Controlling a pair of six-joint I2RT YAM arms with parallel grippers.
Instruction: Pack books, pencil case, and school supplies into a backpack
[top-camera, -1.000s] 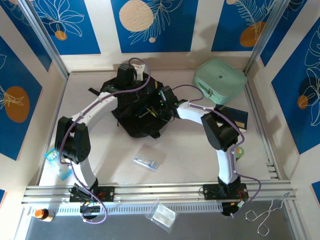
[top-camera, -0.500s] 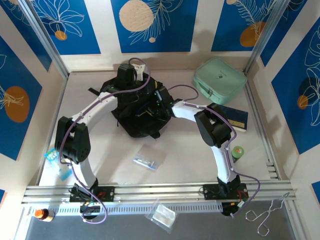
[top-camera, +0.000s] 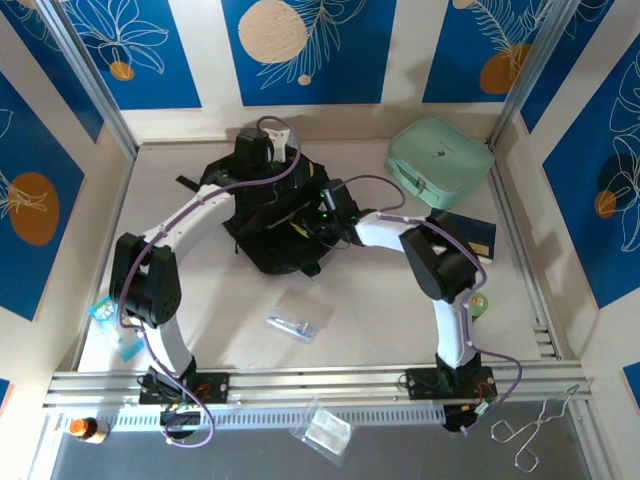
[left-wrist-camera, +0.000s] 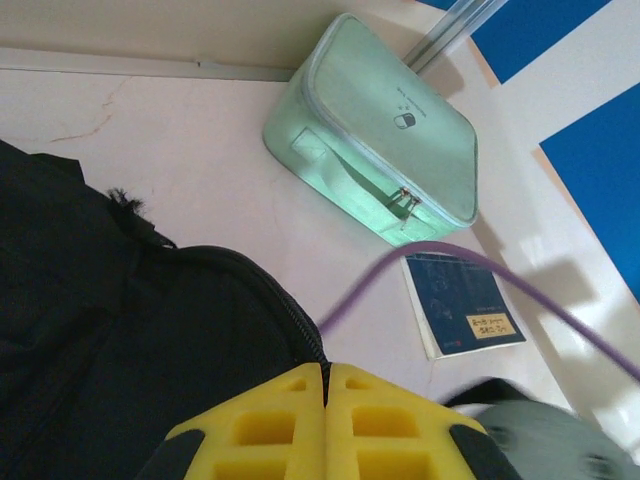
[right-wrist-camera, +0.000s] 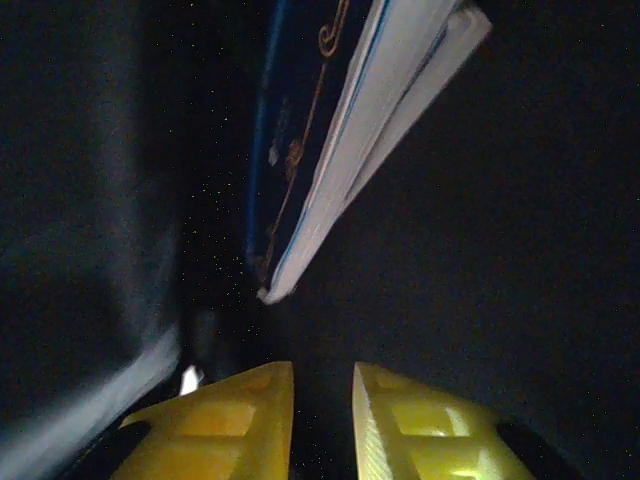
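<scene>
Inside backpack, book edge near gripper

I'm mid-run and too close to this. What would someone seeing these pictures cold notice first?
First, the soft black fabric backpack at the middle of the table, with both grippers at it. The left gripper is pinched shut on its zip edge, and the right gripper is slightly open inside, facing a thin dark-blue book. Next comes the rounded mint-green case at the far right corner.
</scene>
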